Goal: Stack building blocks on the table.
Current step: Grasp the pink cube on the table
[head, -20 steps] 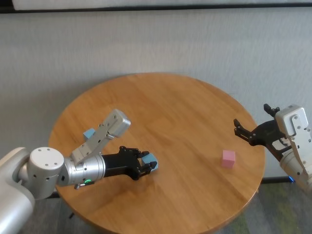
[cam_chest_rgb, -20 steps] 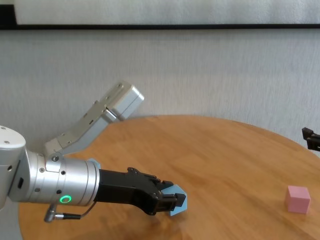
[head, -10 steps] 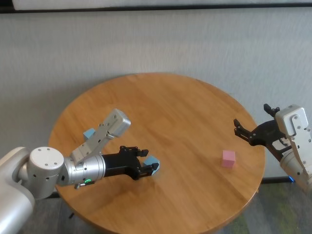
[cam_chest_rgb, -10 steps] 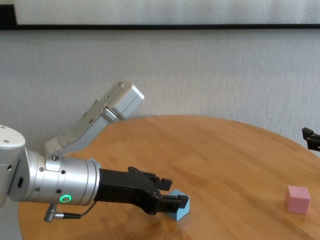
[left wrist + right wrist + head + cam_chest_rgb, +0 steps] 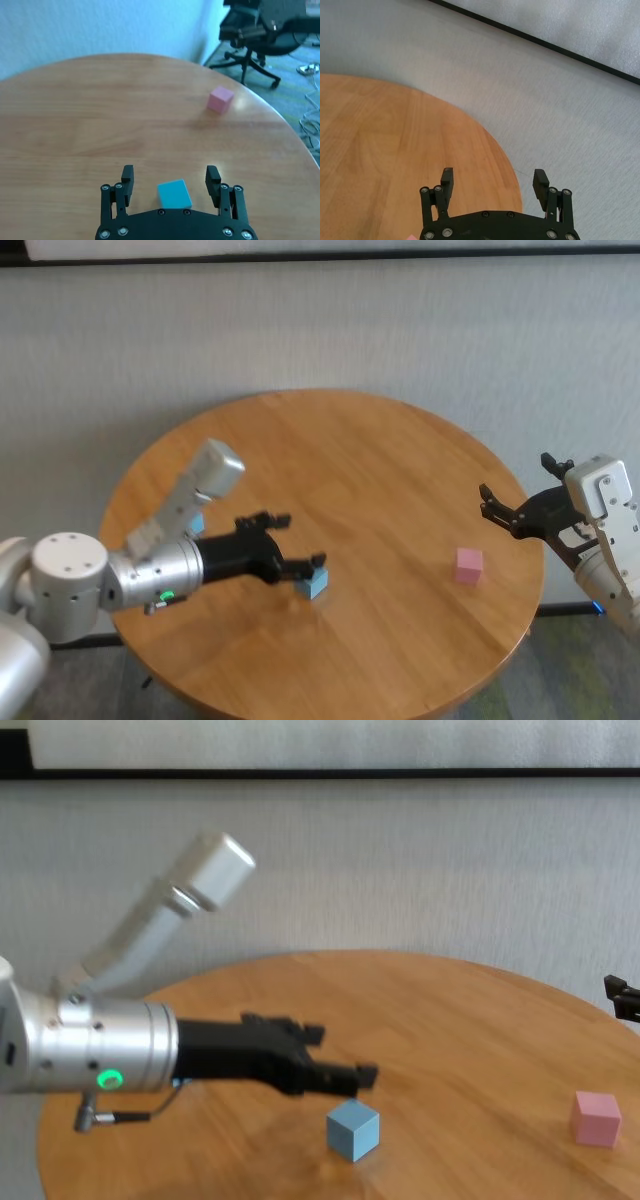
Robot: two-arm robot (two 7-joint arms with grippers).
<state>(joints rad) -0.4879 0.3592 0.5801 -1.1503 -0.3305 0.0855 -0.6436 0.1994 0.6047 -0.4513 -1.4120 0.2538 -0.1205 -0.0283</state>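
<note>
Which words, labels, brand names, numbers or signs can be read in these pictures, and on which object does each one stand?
None: no readable text in any view.
The light blue block, the pink block and the table are plain.
The left gripper and right gripper show only bare metal and screws.

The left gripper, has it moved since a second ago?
Yes. The left gripper has opened and lifted off the light blue block, pulling back toward the robot's left; the block sits on the table, and the pink block is unmoved.

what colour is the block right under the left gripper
Light blue, resting on the table; the chest view shows it best.
</note>
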